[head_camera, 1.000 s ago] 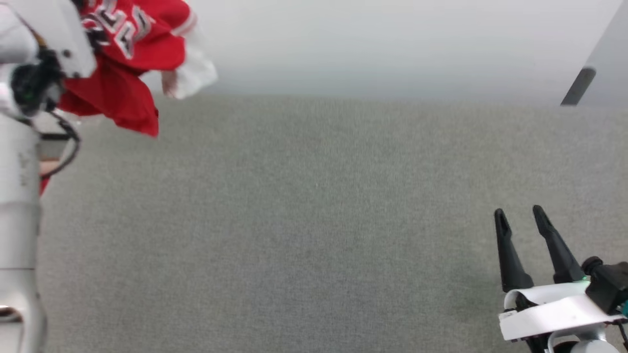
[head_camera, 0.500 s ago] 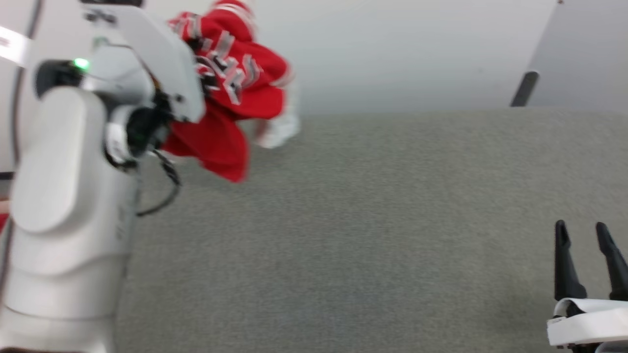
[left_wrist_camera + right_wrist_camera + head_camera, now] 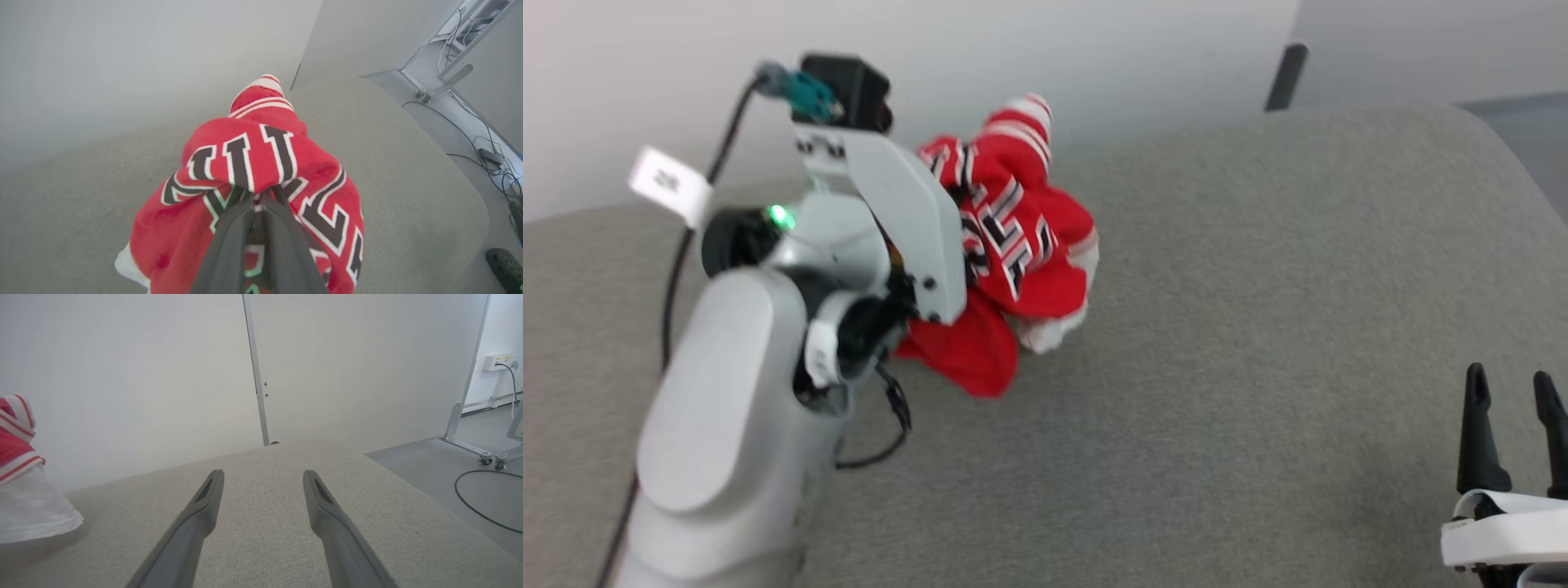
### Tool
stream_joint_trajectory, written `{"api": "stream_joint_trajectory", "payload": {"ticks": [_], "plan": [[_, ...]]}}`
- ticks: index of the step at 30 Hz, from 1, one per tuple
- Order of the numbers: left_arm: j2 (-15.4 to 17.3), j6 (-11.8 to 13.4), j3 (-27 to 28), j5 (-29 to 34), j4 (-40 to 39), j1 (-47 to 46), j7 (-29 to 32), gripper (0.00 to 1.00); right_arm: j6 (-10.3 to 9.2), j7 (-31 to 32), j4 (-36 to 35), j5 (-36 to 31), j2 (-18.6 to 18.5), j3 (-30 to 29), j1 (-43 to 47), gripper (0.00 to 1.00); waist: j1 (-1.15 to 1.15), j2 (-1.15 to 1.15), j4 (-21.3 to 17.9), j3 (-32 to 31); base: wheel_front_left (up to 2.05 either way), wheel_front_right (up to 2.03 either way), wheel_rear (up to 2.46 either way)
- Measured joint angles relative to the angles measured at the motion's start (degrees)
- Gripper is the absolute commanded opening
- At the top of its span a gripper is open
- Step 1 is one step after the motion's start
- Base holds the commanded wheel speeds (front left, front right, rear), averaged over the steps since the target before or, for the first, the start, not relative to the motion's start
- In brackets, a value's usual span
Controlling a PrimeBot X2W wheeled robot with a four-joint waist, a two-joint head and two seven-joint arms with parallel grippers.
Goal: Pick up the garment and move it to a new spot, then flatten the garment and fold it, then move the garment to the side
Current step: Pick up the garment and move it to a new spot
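The garment (image 3: 1013, 245) is a bunched red jersey with black white-edged lettering and a striped white sleeve. It hangs from my left gripper (image 3: 258, 195), which is shut on a fold of the lettered cloth (image 3: 261, 159). In the head view my left arm (image 3: 768, 351) covers that gripper's fingers. The lowest red fold and white sleeve reach down to about the grey table (image 3: 1241, 310); whether they touch it I cannot tell. My right gripper (image 3: 1511, 392) stands open and empty at the lower right, well clear of the garment. In its own view my right gripper (image 3: 263, 477) sees the sleeve (image 3: 24, 506) at far left.
The table is covered in grey fabric, with a rounded far right corner (image 3: 470, 212). A white wall (image 3: 1054, 49) runs behind it and a dark post (image 3: 1284, 77) stands at the far edge. Cables lie on the floor (image 3: 470, 134) to the right.
The head camera has swung, so the whole picture has shifted. Against the table, my left arm has carried the garment rightward and lower, in over the surface. The right gripper stays open.
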Motion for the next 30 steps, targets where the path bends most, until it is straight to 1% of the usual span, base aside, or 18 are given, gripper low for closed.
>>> {"api": "stream_joint_trajectory", "payload": {"ticks": [8, 15, 19, 20, 21, 22, 23, 30], "plan": [[-0.03, 2.56, -1.99, 0.24, -1.36, 6.86, 2.31, 0.0, 0.0, -0.24, 0.92, 0.38, 1.45, 0.47, -1.37, 1.0, 0.0, 0.0, -3.3, 3.6, 0.0, 0.0, 0.0], [0.96, 2.68, -3.54, 0.64, 0.35, 11.95, 2.86, 0.0, 0.0, -0.25, 1.09, 0.41, 2.47, 1.11, -1.9, 1.0, 0.0, 0.0, -4.61, 5.72, 0.0, 0.0, 0.0], [1.42, 2.03, -3.92, 0.01, 1.66, 13.32, 3.18, 0.0, 0.0, -0.25, 1.44, 0.41, 2.71, 1.44, -2.23, 1.0, 0.0, 0.0, -4.3, 5.76, 0.0, 0.0, 0.0], [1.52, 1.66, -3.98, -0.25, 1.78, 13.37, 3.08, 0.2, 0.0, -0.25, 1.52, 0.41, 2.74, 1.48, -2.24, 1.0, 0.0, 0.0, -4.13, 5.58, 0.0, 0.0, 0.0], [1.68, 1.27, -4.17, -0.47, 1.9, 13.4, 3.22, 0.45, 0.0, -0.25, 1.63, 0.4, 2.77, 1.51, -2.22, 1.0, 0.0, 0.0, -3.95, 5.34, 0.0, 0.0, 0.0], [1.78, 0.81, -4.3, -0.83, 1.87, 13.47, 3.36, 0.45, 0.0, -0.25, 1.71, 0.37, 2.79, 1.54, -2.2, 1.0, 0.0, 0.0, -3.75, 5.04, 0.0, 0.0, 0.0], [1.74, 0.52, -4.28, -1.33, 1.71, 13.55, 3.37, 1.0, 0.0, -0.25, 1.75, 0.27, 2.81, 1.56, -2.1, 1.0, 0.0, 0.0, -3.53, 4.7, 0.0, 0.0, 0.0], [1.4, -1.37, -4.05, -3.6, -0.49, 14.87, 2.19, 1.0, 0.0, -0.35, 2.38, -0.55, 2.65, 1.92, 0.36, 1.0, 0.0, 0.0, -1.22, 1.19, 0.0, 0.0, 0.0]]}}
